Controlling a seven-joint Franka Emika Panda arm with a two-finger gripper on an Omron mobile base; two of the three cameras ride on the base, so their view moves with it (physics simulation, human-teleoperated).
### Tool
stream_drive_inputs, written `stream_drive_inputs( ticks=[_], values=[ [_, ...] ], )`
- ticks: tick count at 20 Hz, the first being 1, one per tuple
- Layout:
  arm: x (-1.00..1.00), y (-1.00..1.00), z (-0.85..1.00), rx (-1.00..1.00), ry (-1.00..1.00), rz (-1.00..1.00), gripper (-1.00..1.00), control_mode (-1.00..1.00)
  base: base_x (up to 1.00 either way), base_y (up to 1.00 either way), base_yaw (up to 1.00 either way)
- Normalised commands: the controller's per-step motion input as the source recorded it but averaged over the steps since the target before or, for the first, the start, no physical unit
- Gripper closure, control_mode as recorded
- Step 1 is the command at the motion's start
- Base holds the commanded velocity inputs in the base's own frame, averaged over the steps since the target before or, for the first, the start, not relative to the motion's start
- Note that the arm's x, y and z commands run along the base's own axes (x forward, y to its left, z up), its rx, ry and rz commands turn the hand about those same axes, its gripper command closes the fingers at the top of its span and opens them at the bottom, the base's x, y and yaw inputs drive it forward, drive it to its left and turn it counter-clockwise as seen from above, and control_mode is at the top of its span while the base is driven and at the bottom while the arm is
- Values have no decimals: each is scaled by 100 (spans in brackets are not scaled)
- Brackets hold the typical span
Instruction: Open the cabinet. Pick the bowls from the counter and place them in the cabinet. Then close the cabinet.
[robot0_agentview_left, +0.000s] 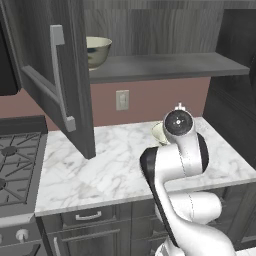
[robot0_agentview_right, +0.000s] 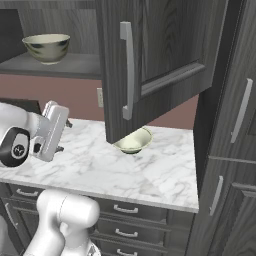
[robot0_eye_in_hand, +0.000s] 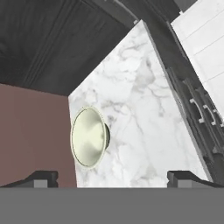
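- White marble counter (robot0_agentview_left: 100, 165) with grey veins runs along a dusty-pink wall (robot0_agentview_left: 150, 100); dark grey wood-grain units stand above, below and to the right.
- Gripper (robot0_eye_in_hand: 112, 177): 1. In the hand view its 2 dark finger tips (robot0_eye_in_hand: 41, 177) sit far apart at the bottom edge, spread wide, nothing between them.
- Bowls: 2.
- Shallower bowl (robot0_eye_in_hand: 89, 137): rests on the counter close to the wall; in the hand view it lies ahead of the spread tips, not touching them. In the right base view it sits under the lower edge of an open door (robot0_agentview_right: 145, 65), partly hidden by it.
- Deeper bowl (robot0_agentview_right: 46, 47): upright on the grey shelf (robot0_agentview_left: 165, 66) inside the cabinet (robot0_agentview_left: 150, 35), toward the shelf's left end.
- Cabinet doors: 2, both swung open, each with 1 long vertical silver bar handle (robot0_agentview_right: 126, 70).
- Arm (robot0_agentview_left: 175, 165): 1, white with dark joints, rising from the base and bent over the counter; the wrist is held above the marble, well below the shelf.
- Wall outlet (robot0_agentview_left: 122, 100): 1, pale, on the pink wall between shelf and counter.
- Stove (robot0_agentview_left: 17, 165): 1 black gas top, left of the counter, touching its edge.
- Drawer cabinets (robot0_agentview_right: 125, 220): short silver handles, below the counter.
- Tall dark unit (robot0_agentview_right: 230, 150): right of the counter, with long handles.
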Motion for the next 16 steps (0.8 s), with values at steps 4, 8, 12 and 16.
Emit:
stream_drive_inputs(
  ticks=[4,8,12,16],
  values=[
    [38,0,-42,0,-9,-6,-100,-100,0,0,0],
    [39,0,-51,0,-10,0,-100,-100,0,0,0],
    [35,-1,-52,0,-17,5,-100,-100,0,0,0],
    [37,-3,-52,0,-13,3,-100,-100,0,0,0]
  ],
)
